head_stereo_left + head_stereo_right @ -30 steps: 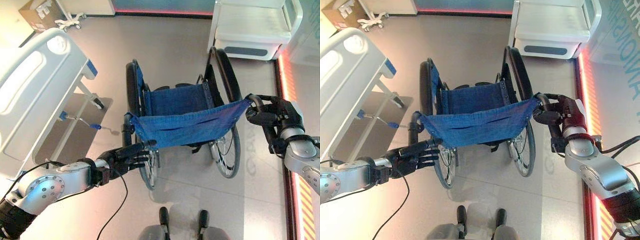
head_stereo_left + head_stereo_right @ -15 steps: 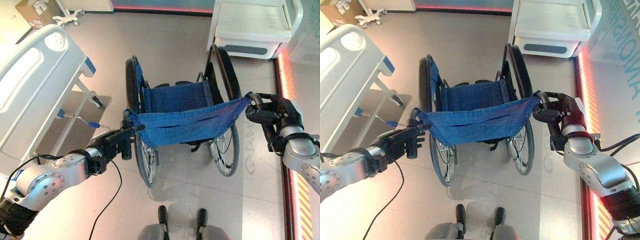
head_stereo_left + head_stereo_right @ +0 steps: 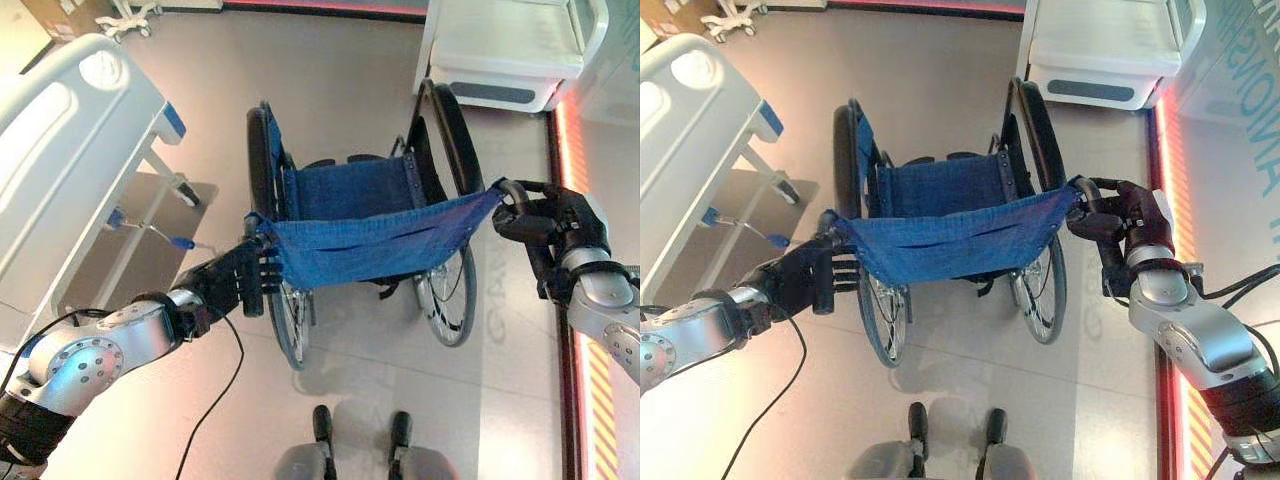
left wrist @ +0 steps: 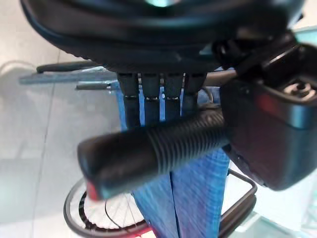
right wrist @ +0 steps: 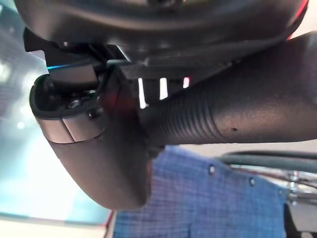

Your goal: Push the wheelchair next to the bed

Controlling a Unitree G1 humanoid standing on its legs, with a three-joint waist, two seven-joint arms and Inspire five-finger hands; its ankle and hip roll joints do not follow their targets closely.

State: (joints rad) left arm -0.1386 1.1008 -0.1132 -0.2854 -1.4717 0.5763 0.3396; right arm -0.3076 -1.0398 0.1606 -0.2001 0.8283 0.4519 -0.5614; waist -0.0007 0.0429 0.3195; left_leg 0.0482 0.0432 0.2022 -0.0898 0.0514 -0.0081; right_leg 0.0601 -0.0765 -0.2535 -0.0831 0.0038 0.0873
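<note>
The wheelchair (image 3: 355,195), black-framed with a blue seat and backrest, stands in the middle of the floor with its back toward me. My left hand (image 3: 228,284) is at its left push handle (image 4: 158,148). The ribbed grip lies across the hand, between the thumb and the straight fingers (image 4: 148,91). My right hand (image 3: 558,222) is shut on the right push handle (image 5: 237,109), with its thumb (image 5: 99,148) wrapped over the grip. The white bed (image 3: 60,170) with blue corner trim lies to the left of the wheelchair, with a gap of floor between them.
A crank rod with a blue tip (image 3: 150,232) sticks out from under the bed toward the wheelchair. A white cabinet-like unit (image 3: 500,45) stands ahead on the right. A red-lit strip (image 3: 572,150) runs along the floor at the right edge.
My left hand has moved across from near the backrest's lower left corner to the left push handle. The right hand has kept its hold. The whole picture has shifted a little.
</note>
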